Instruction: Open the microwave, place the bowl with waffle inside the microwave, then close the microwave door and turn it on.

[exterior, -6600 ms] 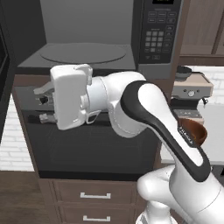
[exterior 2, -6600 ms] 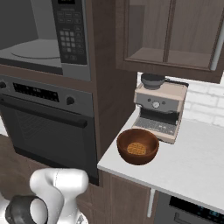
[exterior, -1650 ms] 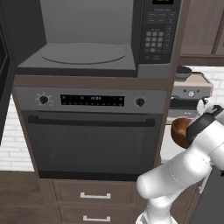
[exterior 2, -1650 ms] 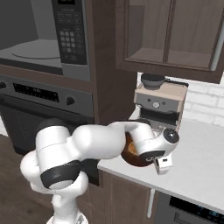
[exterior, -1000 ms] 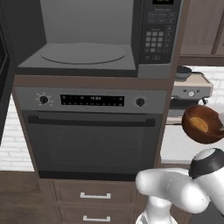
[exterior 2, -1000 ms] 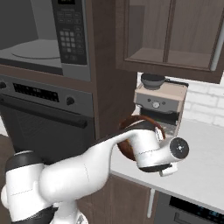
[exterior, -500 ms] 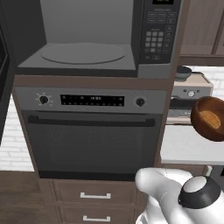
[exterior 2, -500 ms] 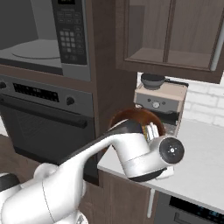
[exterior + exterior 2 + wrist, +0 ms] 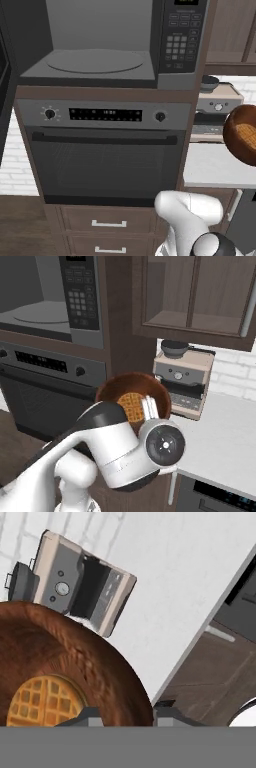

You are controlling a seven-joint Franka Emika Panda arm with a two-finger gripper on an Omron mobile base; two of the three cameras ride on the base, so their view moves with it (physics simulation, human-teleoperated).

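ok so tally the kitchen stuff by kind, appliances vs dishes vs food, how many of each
appliances: 4 (microwave, oven, coffee machine, dishwasher)
dishes: 1 (bowl, held in the end effector)
food: 1 (waffle, lying in the bowl)
total: 6

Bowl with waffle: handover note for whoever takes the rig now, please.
Gripper: shut on the bowl with waffle, pinching its rim; bowl is in the air, off the counter, in front of the coffee machine.
Microwave: cavity open, turntable bare; door swung out at the far left.
Done: door opened, bowl picked up.
Left: carry bowl to the turntable, release, close the door, press start on the keypad.
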